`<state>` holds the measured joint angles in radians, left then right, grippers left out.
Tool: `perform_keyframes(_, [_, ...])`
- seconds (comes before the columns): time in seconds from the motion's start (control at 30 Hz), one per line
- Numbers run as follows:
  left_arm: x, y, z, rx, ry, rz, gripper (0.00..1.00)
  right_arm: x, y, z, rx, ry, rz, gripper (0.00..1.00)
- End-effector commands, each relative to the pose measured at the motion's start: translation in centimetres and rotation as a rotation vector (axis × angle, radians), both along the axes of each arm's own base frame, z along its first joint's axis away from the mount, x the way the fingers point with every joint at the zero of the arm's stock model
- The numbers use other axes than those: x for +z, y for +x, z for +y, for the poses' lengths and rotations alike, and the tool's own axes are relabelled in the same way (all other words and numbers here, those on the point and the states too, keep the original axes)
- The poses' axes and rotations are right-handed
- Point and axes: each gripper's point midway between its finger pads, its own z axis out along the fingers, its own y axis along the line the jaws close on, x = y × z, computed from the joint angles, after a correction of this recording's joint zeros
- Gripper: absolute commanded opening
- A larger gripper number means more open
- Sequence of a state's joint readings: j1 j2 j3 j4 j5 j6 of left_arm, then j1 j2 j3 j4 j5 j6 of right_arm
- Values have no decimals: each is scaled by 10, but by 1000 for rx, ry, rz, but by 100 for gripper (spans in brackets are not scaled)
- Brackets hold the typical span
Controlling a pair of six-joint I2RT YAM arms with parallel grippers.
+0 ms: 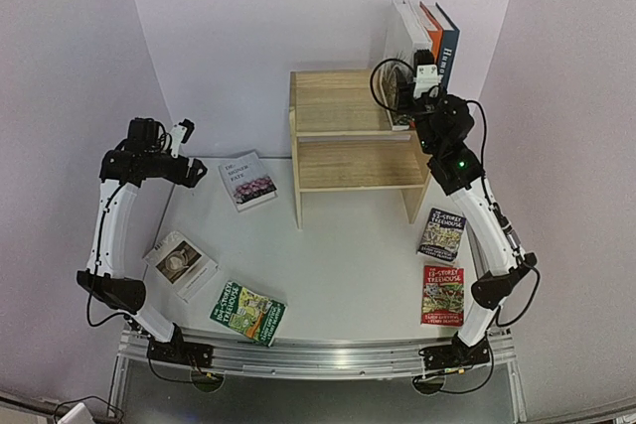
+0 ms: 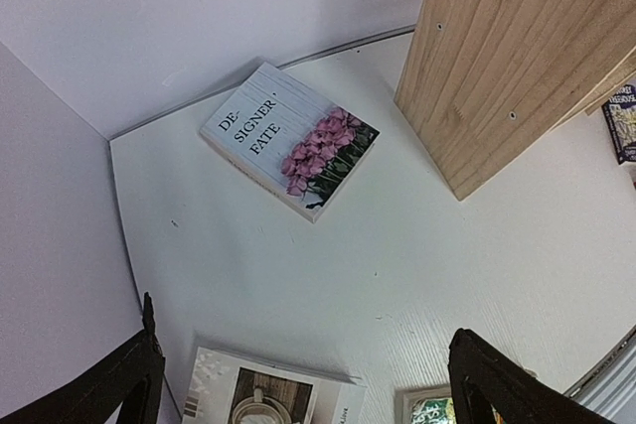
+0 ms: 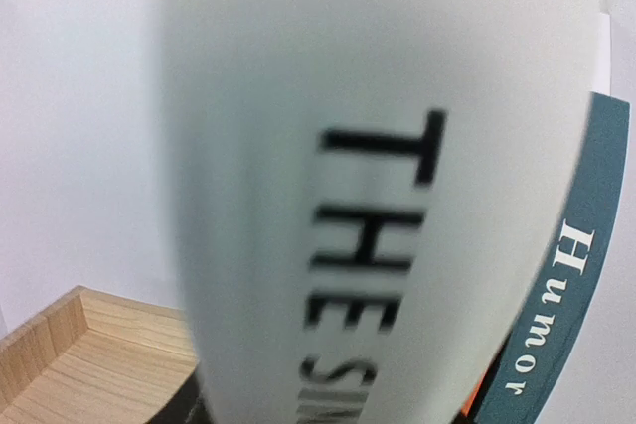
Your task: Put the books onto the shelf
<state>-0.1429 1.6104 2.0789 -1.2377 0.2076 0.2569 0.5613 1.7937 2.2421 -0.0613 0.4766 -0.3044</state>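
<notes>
Books (image 1: pixel 425 35) standing upright in a row at the 3 o'clock end of the shelf's (image 1: pixel 343 106) top board: white book (image 3: pixel 378 196), orange book (image 1: pixel 430 17), dark blue book (image 1: pixel 449 45), long sides pointing straight up. Pressing in close at the white book with the right gripper (image 1: pixel 425 78), the spine filling the whole right wrist view at 12 o'clock, so not showing how wide those jaws are standing or whether holding anything. Lying flat on the table (image 1: pixel 348 255): pink-flowers book (image 1: pixel 248 181), tea book (image 1: pixel 181 263) and three Treehouse paperbacks (image 1: pixel 247 312). Hanging wide open and holding nothing, left gripper (image 1: pixel 185 134), up at the table's 10 o'clock corner. Sitting at 4 o'clock from it in the top view, the pink-flowers book, long side running from 11 to 5 o'clock. Being much nearer to the left arm than to the right. Probably needing a turn of the wrist, jaws closing across the short side.
</notes>
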Motion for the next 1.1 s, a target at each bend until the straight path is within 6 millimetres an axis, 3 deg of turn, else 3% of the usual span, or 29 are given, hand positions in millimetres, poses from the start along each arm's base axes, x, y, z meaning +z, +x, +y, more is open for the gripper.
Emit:
perform_keyframes(0.0, [13, -4, -3, -13, -21, -35, 100, 5, 1, -7, -43, -14, -6, 53])
perform_keyframes(0.33, [10, -9, -7, -39, -31, -19, 100, 13, -6, -12, -52, -10, -33, 57])
perform_keyframes(0.53, [9, -10, -8, -46, -36, -15, 100, 21, -21, -24, -110, 31, -93, 57])
perform_keyframes(0.93, [5, -10, -11, -58, -43, -2, 100, 5, -33, -12, -113, -24, -97, 60])
perform_keyframes(1.07, [5, -11, -12, -67, -46, 1, 100, 1, -35, -22, -197, -30, -97, 62])
